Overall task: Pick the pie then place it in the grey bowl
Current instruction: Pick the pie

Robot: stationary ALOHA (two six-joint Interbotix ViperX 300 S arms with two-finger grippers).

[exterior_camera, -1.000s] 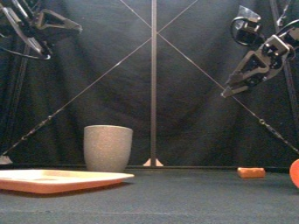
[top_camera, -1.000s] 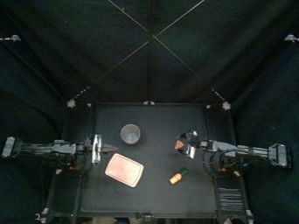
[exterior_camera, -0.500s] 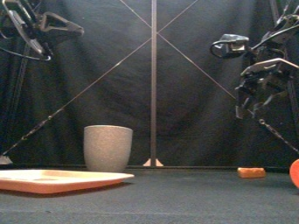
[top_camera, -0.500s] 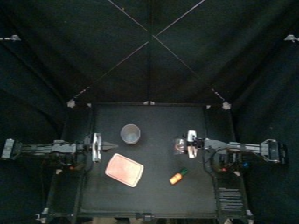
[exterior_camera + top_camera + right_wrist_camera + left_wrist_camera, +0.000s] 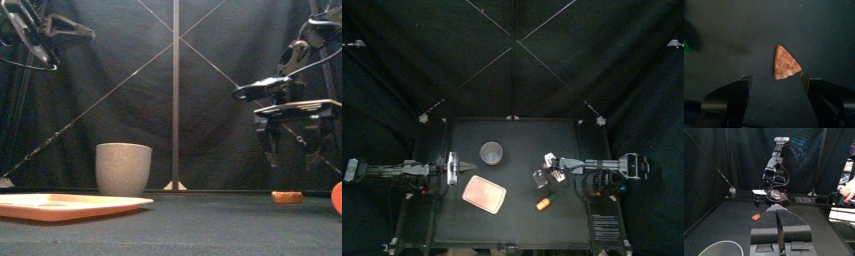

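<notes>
Your pie [image 5: 785, 63] lies on the bench [image 5: 523, 135] right of the grey bowl [image 5: 123, 172], long axis square to the parted right fingers [image 5: 727, 100] above; left fingers [image 5: 764, 230] together.

No readable text, label, brand, number or sign shows anywhere in these views, on the objects or the tabletop [image 5: 516, 135].

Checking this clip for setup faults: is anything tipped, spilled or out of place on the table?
Nothing stands out. The grey cup stands upright, the pink tray lies flat, and the pie slice lies flat on the table under the open right gripper.
</notes>
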